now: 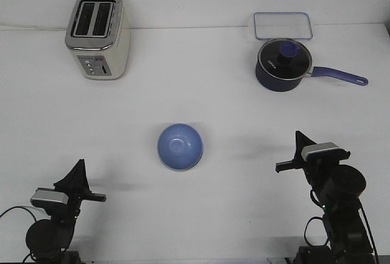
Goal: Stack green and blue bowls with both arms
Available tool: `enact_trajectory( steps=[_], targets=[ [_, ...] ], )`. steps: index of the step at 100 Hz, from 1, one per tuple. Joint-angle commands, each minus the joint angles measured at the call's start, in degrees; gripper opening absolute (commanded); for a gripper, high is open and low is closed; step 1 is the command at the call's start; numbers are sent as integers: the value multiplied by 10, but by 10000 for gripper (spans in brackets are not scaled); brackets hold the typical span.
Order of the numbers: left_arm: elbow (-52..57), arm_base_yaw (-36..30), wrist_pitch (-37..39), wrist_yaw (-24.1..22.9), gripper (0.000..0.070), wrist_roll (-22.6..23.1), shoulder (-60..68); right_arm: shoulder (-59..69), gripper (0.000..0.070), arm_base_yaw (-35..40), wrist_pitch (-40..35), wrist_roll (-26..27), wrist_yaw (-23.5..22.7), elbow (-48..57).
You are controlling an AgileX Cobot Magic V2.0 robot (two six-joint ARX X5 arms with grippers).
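Front view only. Left gripper (79, 169) sits in the lower left of the frame, low over the white counter (201, 227), its dark pointed fingers aimed up and right; jaw gap not readable from this angle, cannot tell if wide or narrow, and nothing is seen held. Silver-grey block on its wrist just below the fingers.

Upper left of the frame: cream and chrome toaster (97, 35), two slots, standing upright, well apart from everything else.

Centre of the frame: blue bowl (180, 147), upright, open side up, resting on the counter alone. It lies up and to the right of the left gripper, well apart, not touching. It is to the left of the right gripper, roughly level with it, also well apart. Only one bowl rim is clearly visible; a green bowl cannot be made out, whether under the blue one or elsewhere.

Upper right of the frame: clear rectangular lid or tray (283, 25) with blue edge lying flat, and just below it, touching or nearly so, a dark navy saucepan (281, 69) with glass lid, blue knob, and long purple-blue handle pointing right.

Lower right of the frame: right gripper (294, 154), fingers pointing left and up toward the frame centre, over bare counter; opening cannot be told, nothing visibly gripped.
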Motion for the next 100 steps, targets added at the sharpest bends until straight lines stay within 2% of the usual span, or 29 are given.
enact_trajectory(
  steps=[1, 67, 100],
  targets=[
    [-11, 0, 7, -3, 12, -1, -1, 2, 3, 1, 7, 3, 0, 5],
    [-11, 0, 7, -3, 12, -1, -1, 1, 3, 1, 5, 3, 0, 5],
    [-11, 0, 7, -3, 12, -1, -1, -91, 3, 1, 7, -1, 6, -34]
  ],
)
